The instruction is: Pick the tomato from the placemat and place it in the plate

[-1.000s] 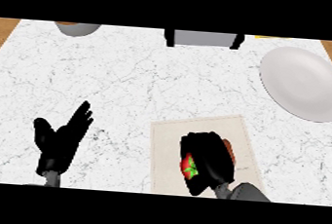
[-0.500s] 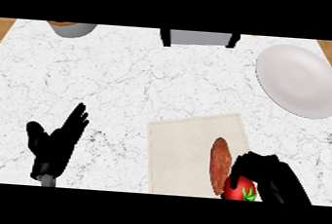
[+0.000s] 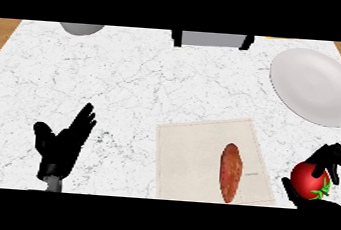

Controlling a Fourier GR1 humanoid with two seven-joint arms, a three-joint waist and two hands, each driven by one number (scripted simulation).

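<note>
Head view looks steeply down on a white marbled counter (image 3: 168, 82) with wooden strips at its far corners. At the near right, the right hand (image 3: 331, 163) has its fingers curled round the tomato (image 3: 311, 180), which is red with a green stalk showing on its near right side. Hand and tomato sit just right of the placemat (image 3: 192, 158), past its right edge, over the counter; whether the tomato touches the counter cannot be told. The placemat is a pale beige rectangle in the near middle, slightly skewed. On it lies a long orange-brown sweet potato (image 3: 231, 172), its length running near to far, on the right half of the mat and apart from the tomato. The plate (image 3: 316, 87) is white and bare, at the far right, well apart from the hand and tomato. The left hand (image 3: 62, 142) rests at the near left, fingers straight and pointing away, thumb spread to the left, holding nothing. Along the far edge, a grey bowl (image 3: 81, 28) is partly cut off at the far left, and a grey box-like object with dark sides (image 3: 211, 39) stands at the far middle
</note>
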